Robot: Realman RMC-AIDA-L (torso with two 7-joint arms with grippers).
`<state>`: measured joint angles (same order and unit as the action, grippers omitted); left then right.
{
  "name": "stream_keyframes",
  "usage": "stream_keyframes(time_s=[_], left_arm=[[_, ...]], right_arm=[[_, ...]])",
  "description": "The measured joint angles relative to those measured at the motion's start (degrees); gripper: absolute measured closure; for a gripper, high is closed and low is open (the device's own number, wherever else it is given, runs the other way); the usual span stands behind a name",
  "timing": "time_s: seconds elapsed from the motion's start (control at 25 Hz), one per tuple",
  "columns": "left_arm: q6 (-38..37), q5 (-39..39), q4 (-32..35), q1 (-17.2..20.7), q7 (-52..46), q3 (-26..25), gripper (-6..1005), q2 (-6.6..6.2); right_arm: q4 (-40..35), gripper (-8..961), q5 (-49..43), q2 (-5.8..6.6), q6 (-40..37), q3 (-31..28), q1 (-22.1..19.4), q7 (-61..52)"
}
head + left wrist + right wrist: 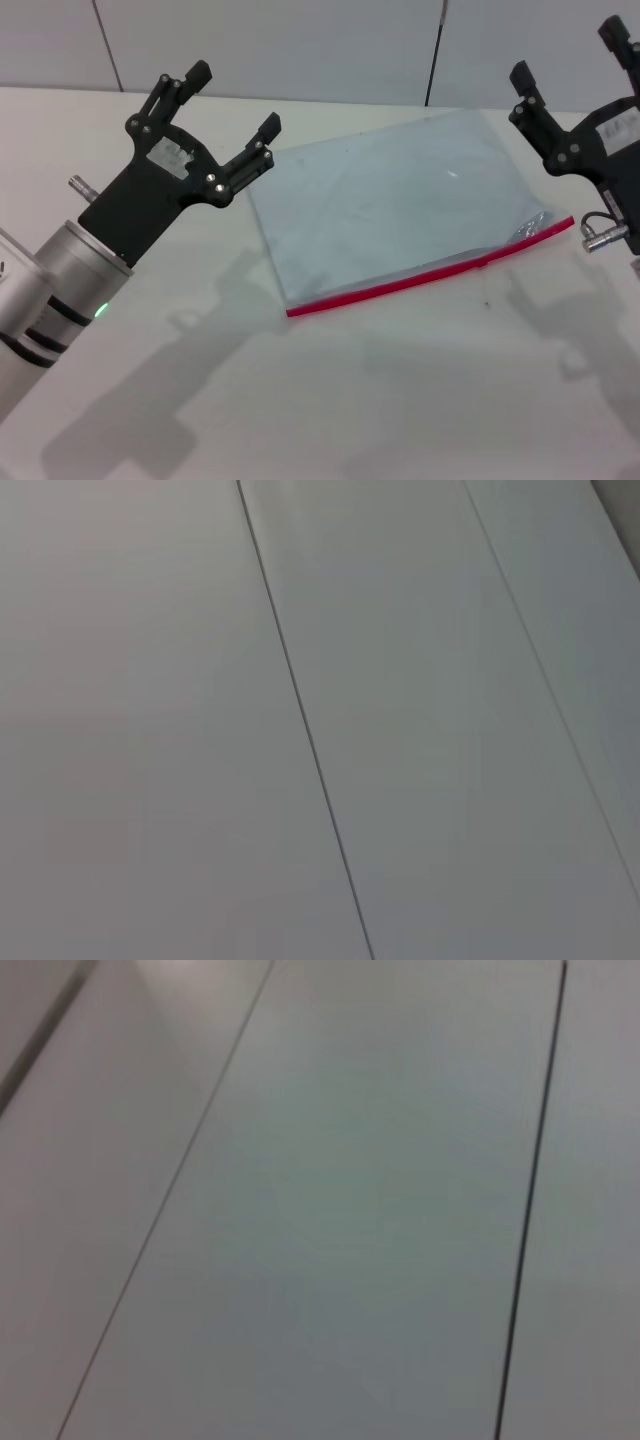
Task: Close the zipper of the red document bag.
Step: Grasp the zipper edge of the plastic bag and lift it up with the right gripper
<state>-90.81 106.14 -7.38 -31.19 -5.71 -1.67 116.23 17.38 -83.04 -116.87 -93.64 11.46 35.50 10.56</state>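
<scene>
The red document bag, a flat pale blue-grey translucent pouch, lies on the white table in the head view, a little right of centre. Its zipper is a bright red strip along the near long edge; a small metallic piece shows near the zipper's right end. My left gripper is open, raised just left of the bag's far left corner, not touching it. On the other side, my right gripper is open too, raised beside the bag's right edge. Both wrist views show only wall panels.
A panelled grey wall stands behind the table's far edge. Bare table surface stretches in front of the bag and to its left, crossed by the arms' shadows.
</scene>
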Motion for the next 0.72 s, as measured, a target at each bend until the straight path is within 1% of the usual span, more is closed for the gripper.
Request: stream_keyframes(time_s=[0.04,0.12,0.24,0.36,0.48,0.6,0.72], left_arm=[[0.0,-0.1,0.0,0.0,0.0,0.0,110,-0.01],[0.0,-0.1,0.0,0.1,0.0,0.0,110,-0.01],[0.3,-0.1,0.1,0.3,0.0,0.0,111,-0.06],[1.2,-0.2,0.1,0.3,0.0,0.0,111,-0.12],[1.5,-0.2,0.1,0.2,0.0,0.0,112,-0.13],[1.5,-0.2,0.1,0.1,-0.1,-0.1,113,-0.13],[1.5,-0.3,0.1,0.1,-0.1,-0.2,113,-0.12]], right_arm=[[0.0,89,0.0,0.00,0.0,0.0,0.0,0.0],[-0.3,89,0.3,0.20,1.8,-0.3,0.0,-4.3],[-3.3,90,0.2,0.73,7.2,0.3,0.7,-16.7],[-10.2,90,-1.3,0.87,12.6,2.7,1.1,-33.4],[-18.7,90,-5.9,0.84,17.6,5.6,1.3,-52.4],[-25.1,90,-12.1,0.88,21.1,7.1,1.8,-65.5],[-29.2,90,-18.2,0.90,24.5,7.4,2.2,-75.0]])
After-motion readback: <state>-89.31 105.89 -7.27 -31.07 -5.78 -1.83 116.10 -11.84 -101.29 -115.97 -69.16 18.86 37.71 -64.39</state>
